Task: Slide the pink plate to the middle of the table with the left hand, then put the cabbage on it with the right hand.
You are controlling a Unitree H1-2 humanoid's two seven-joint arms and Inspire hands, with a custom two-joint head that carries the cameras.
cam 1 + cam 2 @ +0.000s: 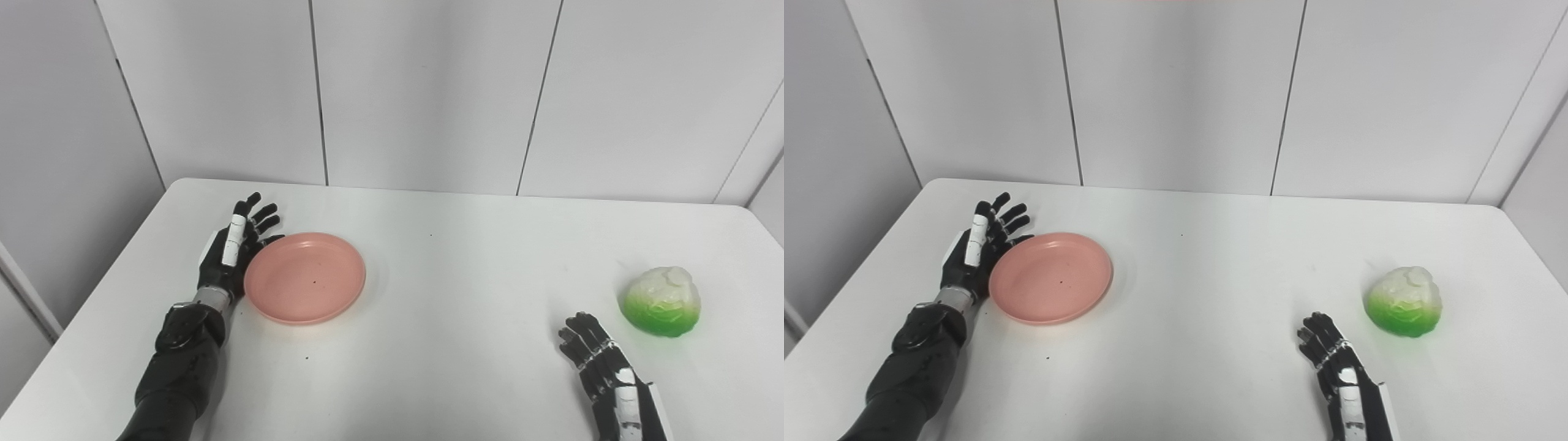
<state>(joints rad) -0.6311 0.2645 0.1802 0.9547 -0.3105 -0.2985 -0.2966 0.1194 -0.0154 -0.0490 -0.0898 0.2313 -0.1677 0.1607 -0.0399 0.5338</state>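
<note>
A pink plate (305,277) lies flat on the left part of the white table (453,263). My left hand (234,252) stands on edge with its fingers apart, flat against the plate's left rim, holding nothing. A green and white cabbage (661,301) sits at the right side of the table. My right hand (603,367) hovers part open above the table near the front edge, to the left of and nearer than the cabbage, apart from it. The plate (1051,277), the cabbage (1404,301), the left hand (977,247) and the right hand (1338,367) also show in the right eye view.
A grey panelled wall (429,92) stands right behind the table's far edge. The table's left edge runs close to my left arm (177,361).
</note>
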